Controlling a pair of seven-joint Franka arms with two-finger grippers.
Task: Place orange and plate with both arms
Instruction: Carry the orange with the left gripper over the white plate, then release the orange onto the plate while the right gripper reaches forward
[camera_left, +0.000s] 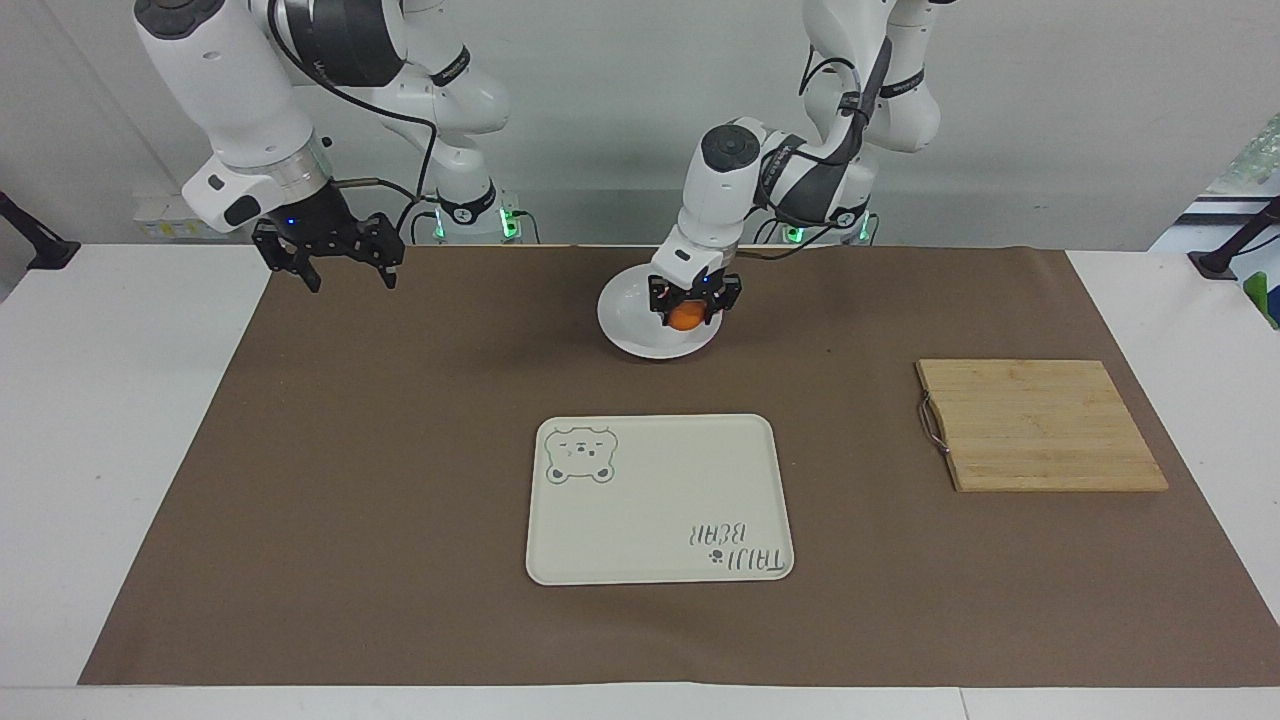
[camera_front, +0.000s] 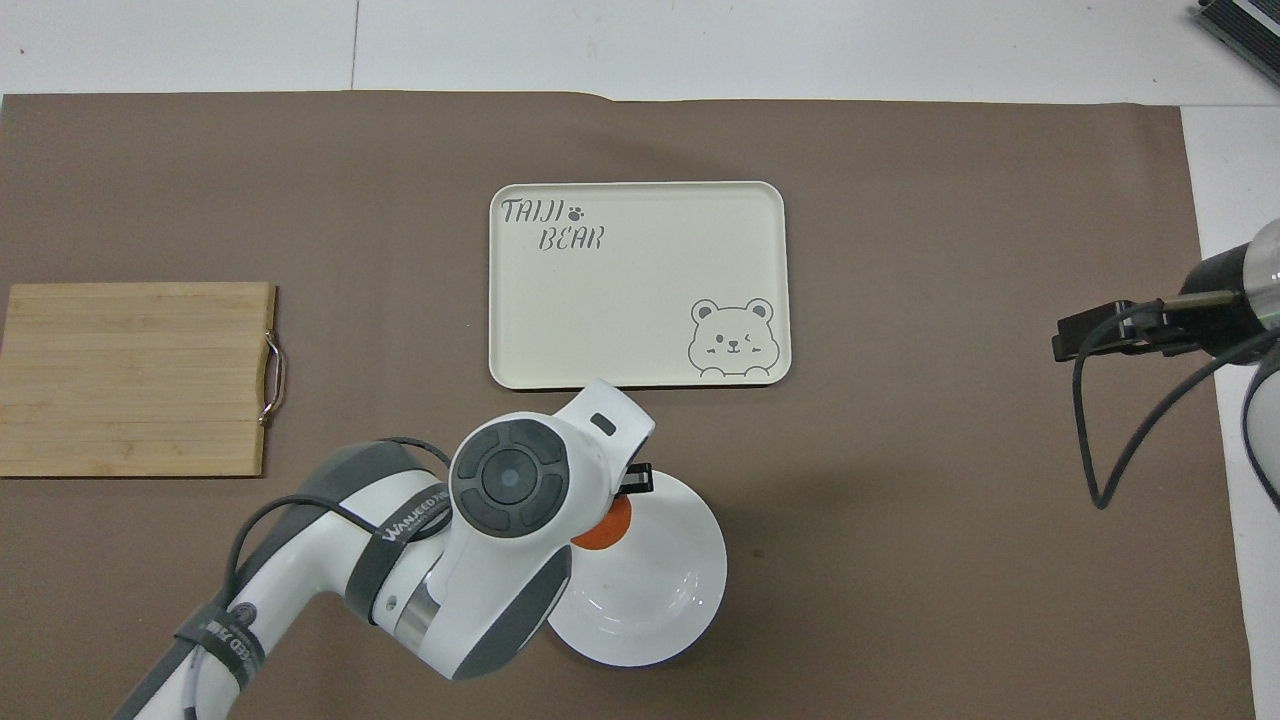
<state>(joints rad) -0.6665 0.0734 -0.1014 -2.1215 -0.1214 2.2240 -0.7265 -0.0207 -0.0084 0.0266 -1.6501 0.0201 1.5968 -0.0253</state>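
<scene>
My left gripper is shut on the orange and holds it low over the white plate, toward the plate's edge at the left arm's end. I cannot tell if the orange touches the plate. In the overhead view the left arm covers part of the plate, and only a slice of the orange shows. My right gripper is open and empty, and it waits in the air over the brown mat's side edge at the right arm's end. It also shows in the overhead view.
A cream tray with a bear drawing lies farther from the robots than the plate. A wooden cutting board with a metal handle lies toward the left arm's end. A brown mat covers the table.
</scene>
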